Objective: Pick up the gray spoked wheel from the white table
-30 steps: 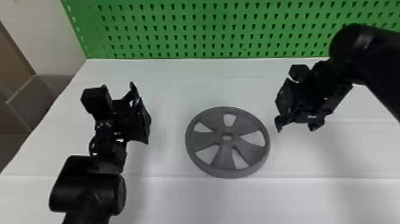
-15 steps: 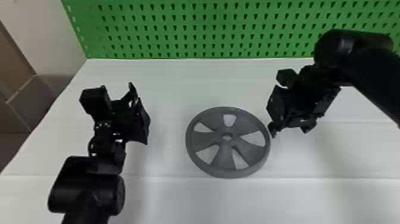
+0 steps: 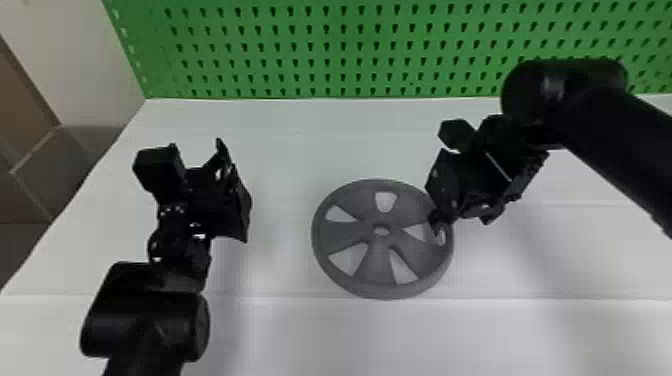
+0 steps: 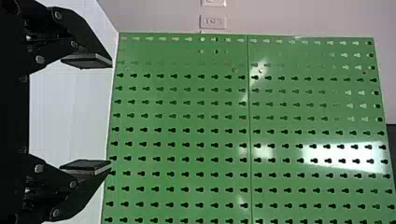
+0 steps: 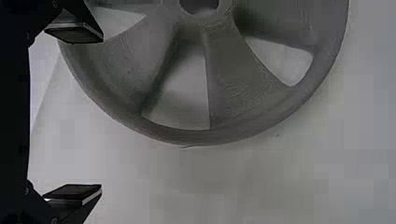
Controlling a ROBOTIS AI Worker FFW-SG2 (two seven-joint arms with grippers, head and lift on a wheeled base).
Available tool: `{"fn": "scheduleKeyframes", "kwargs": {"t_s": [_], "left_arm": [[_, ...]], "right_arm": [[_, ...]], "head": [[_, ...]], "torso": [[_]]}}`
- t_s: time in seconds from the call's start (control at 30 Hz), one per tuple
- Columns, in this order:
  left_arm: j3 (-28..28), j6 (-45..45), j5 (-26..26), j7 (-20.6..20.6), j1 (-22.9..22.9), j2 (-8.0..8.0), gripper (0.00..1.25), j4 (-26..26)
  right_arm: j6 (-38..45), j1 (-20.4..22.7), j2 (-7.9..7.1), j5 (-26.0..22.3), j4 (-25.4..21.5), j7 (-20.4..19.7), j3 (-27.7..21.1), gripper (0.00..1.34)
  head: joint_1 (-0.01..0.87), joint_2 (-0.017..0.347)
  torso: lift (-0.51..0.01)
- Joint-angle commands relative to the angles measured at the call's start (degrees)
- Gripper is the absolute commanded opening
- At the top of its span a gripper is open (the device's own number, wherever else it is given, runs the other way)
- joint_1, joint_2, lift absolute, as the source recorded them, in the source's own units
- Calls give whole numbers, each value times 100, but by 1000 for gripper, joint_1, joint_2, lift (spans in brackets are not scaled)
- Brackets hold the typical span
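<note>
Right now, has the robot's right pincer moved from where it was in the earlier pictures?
Yes: in the head view, the right pincer has moved left and away from the green pegboard, now overlapping the gray spoked wheel.

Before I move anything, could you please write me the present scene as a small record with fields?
object: gray spoked wheel, lying flat
support: white table
left pincer: open, nothing between its fingers, left of the wheel
right pincer: open, at the wheel's right side, one finger over the wheel, the other beyond its rim
background: green perforated board behind the table
pick-up: not yet done
</note>
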Motion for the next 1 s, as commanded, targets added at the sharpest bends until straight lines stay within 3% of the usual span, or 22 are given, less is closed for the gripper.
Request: {"fn": "scheduleKeyframes", "kwargs": {"t_s": [0.0,0.3,0.67,0.97], "left_arm": [[-9,0,-8,0,-3,0,767,0],[-9,0,-8,9,-21,0,767,0],[-26,26,-35,9,-30,0,767,0],[-26,35,-70,26,-30,0,767,0]], "right_arm": [[-78,32,145,264,24,-1,-210,1178],[-201,-47,444,721,490,-9,-667,1178],[-746,-74,769,1090,1404,-18,-1432,1178],[-1194,-135,786,897,1790,-9,-1537,1178]], "head": [[779,84],[779,84],[779,84],[779,84]], "torso": [[-76],[-76],[-76],[-76]]}}
